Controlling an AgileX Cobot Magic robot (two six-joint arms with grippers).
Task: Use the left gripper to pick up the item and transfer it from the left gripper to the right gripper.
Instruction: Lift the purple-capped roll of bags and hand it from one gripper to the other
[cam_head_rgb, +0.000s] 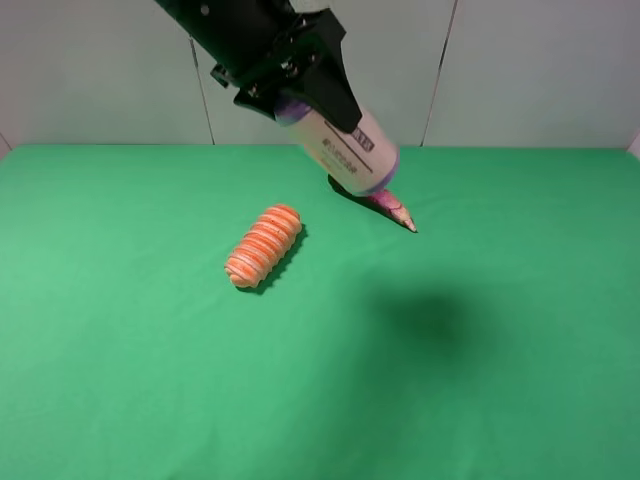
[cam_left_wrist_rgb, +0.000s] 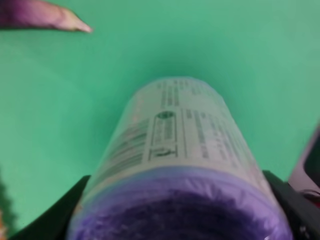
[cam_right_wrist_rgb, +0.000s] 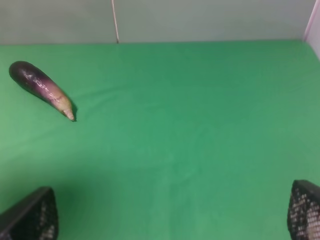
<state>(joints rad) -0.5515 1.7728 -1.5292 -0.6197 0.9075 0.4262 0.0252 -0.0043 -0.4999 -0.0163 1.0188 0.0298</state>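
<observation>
From above, the item (cam_head_rgb: 355, 150) is seen clamped in the left gripper (cam_head_rgb: 318, 95), held high over the green table (cam_head_rgb: 150, 380). At the left wrist, its dark label print is blurred and unreadable. At the right wrist, the right gripper (cam_right_wrist_rgb: 170, 215) is seen spread wide, empty.

**Cylinder held tight, close against the lens**

The item (cam_left_wrist_rgb: 180, 150) fills most of the picture, lying lengthwise away from the camera with its crinkled purple end nearest and out of focus. Its cream side carries a label (cam_left_wrist_rgb: 167, 132) in dark green print, too soft to read. The left gripper (cam_left_wrist_rgb: 175, 217) clamps it, one black finger (cam_left_wrist_rgb: 50, 217) showing on each flank. Beyond lies green cloth (cam_left_wrist_rgb: 240, 45), and on it, well apart, the pale tip of an eggplant (cam_left_wrist_rgb: 40, 15).
</observation>
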